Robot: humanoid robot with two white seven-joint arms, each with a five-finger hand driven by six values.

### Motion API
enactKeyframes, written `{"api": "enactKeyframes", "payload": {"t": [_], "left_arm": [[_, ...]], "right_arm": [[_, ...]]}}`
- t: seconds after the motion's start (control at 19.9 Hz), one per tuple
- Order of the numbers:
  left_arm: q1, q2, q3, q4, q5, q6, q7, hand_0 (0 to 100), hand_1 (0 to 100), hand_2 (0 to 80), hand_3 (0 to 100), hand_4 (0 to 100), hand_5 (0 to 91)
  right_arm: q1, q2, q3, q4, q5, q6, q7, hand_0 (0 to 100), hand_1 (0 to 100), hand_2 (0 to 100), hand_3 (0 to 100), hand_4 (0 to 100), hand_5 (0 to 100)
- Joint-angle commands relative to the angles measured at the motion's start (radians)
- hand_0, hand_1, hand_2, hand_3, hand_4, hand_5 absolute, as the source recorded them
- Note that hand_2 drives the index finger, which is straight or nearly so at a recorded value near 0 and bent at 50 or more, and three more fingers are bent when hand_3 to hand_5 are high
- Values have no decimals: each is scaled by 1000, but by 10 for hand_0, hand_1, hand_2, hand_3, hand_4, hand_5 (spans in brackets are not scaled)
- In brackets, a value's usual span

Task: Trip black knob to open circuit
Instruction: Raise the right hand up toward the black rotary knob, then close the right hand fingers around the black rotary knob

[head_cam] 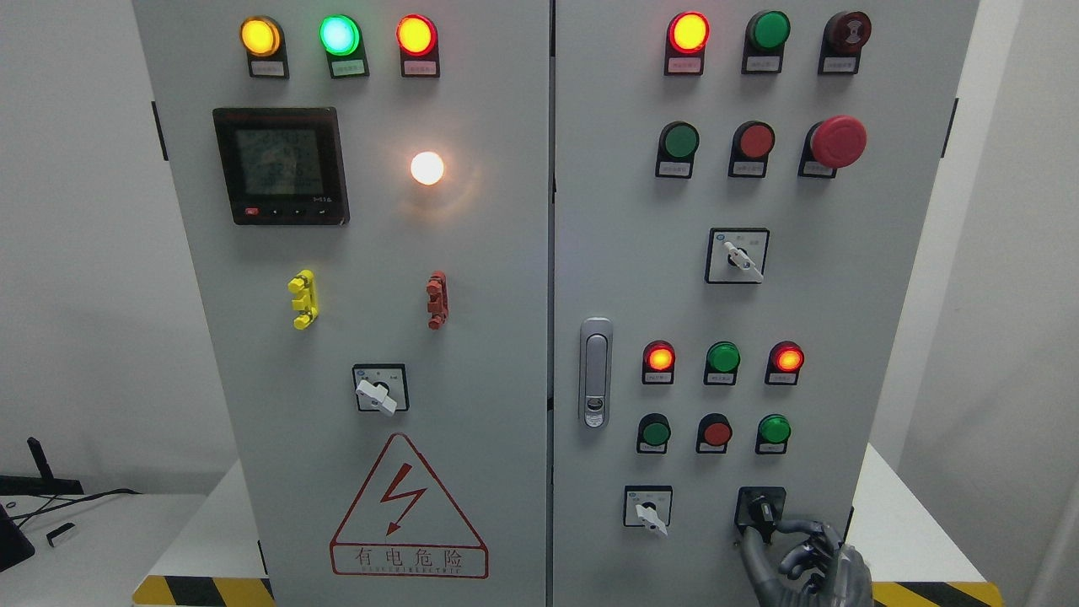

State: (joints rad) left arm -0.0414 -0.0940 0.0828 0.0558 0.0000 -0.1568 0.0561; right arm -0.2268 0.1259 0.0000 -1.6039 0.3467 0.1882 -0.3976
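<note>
Low on the cabinet's (472, 253) right door, the black knob (761, 510) sits in the bottom row, right of a white selector switch (648, 511). The right hand (801, 552) reaches up from the lower right corner, its fingers (780, 529) curled together around the knob.

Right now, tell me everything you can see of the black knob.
The black knob sits on a black square plate at the lower right of the right cabinet door, right of a white-handled switch. Its handle looks tilted up-left. The right robot hand touches it from below, fingertips curled onto it.
</note>
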Motion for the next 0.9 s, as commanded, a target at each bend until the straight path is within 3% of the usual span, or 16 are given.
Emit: {"api": "enactKeyframes", "payload": {"t": [0.0,0.85], "left_arm": [[0,0,0,-1,-31,0,-1,120,389,0,0,0,0],[0,0,0,-1,-31,0,-1,120,389,0,0,0,0]], "right_arm": [[0,1,-29,1,0,2,0,246,742,514,887,877,982],[-8,1,-25,2,0,0,0,256,743,552,900,884,985]]}}
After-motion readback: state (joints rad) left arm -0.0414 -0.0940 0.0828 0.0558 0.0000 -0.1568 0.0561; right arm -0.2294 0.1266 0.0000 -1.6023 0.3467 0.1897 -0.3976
